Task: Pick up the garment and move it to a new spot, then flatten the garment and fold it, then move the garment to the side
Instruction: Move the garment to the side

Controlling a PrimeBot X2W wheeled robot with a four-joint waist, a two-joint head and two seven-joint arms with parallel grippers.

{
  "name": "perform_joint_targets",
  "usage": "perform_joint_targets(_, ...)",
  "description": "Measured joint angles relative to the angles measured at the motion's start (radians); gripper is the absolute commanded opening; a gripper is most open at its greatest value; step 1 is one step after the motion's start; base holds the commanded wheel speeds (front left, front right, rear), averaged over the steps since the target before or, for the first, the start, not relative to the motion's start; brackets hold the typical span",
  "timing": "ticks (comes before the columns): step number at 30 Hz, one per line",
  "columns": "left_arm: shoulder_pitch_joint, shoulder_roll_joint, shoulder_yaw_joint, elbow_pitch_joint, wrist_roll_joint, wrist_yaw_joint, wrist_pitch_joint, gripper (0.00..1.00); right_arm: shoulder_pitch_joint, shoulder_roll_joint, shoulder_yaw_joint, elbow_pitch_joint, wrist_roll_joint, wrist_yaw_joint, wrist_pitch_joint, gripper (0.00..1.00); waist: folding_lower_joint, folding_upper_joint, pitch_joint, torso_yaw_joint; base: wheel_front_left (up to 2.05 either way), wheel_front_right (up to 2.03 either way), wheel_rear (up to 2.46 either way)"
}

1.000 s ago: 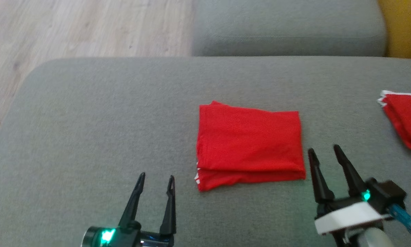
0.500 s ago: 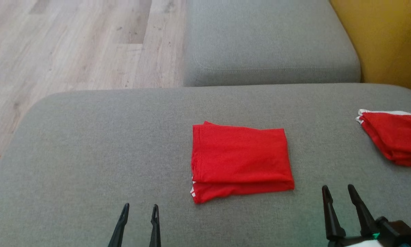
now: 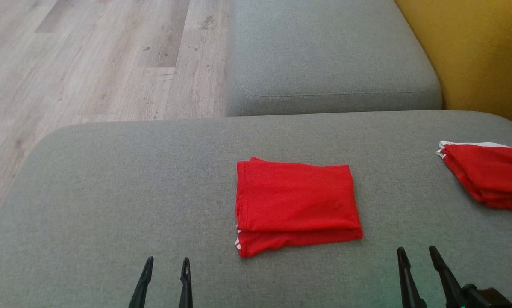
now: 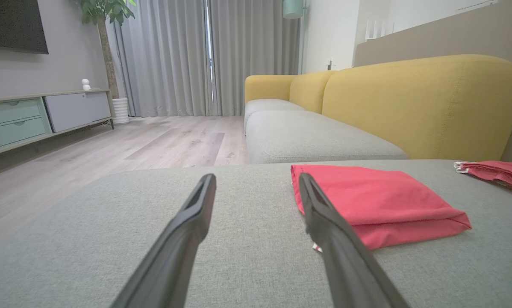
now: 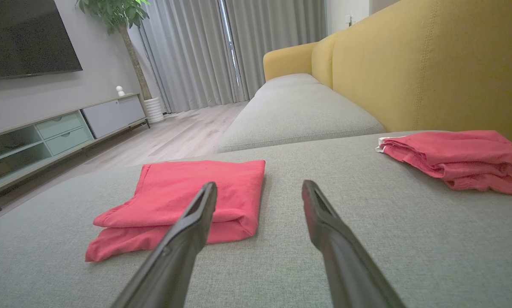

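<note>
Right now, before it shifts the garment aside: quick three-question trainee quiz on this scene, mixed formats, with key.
1. True or false: the left gripper is clamped on the folded red garment.
2. Where does the second red garment lie? A) on the wood floor B) on the grey cushion, to the robot's right of the folded red garment C) stacked on the folded red garment
3. Fill in: the right gripper stands ___, short of the folded red garment.
Key: 1 false, it is open and apart from it; 2 B; 3 open.
</note>
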State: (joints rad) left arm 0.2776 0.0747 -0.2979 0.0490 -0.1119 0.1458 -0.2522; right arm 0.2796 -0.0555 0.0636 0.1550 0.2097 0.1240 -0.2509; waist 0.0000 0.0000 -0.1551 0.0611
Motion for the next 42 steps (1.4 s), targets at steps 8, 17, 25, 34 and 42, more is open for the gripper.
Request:
perform_joint_targets(8, 0.016, -0.003, 0.003, 0.012, 0.008, -0.007, 0.0, 1.0, 0.0, 0.002, -0.001, 0.0, 0.0, 0.0, 0.0, 1.0, 0.0, 0.0, -0.004, -0.005, 0.0, 0.0, 0.0)
perform_joint_targets(17, 0.016, -0.007, 0.005, 0.017, 0.008, -0.014, 0.0, 1.0, 0.0, 0.002, -0.001, 0.0, 0.0, 0.0, 0.0, 1.0, 0.0, 0.0, -0.008, -0.008, 0.0, 0.0, 0.0)
perform_joint_targets(25, 0.016, -0.007, 0.005, 0.031, 0.03, -0.014, 0.0, 1.0, 0.002, 0.002, -0.001, 0.0, -0.004, 0.0, 0.0, 1.0, 0.0, 0.0, -0.011, -0.01, 0.0, 0.0, 0.0)
perform_joint_targets(34, 0.013, -0.008, 0.002, 0.026, 0.053, -0.003, 0.0, 1.0, -0.011, -0.016, 0.031, 0.036, -0.027, 0.0, 0.0, 1.0, 0.0, 0.0, 0.034, -0.007, 0.0, 0.0, 0.0)
perform_joint_targets(42, -0.038, -0.009, -0.019, -0.007, 0.06, 0.016, 0.0, 1.0, -0.155, -0.051, 0.049, 0.129, -0.018, 0.0, 0.0, 1.0, 0.0001, 0.0, 0.121, 0.005, 0.0, 0.0, 0.0)
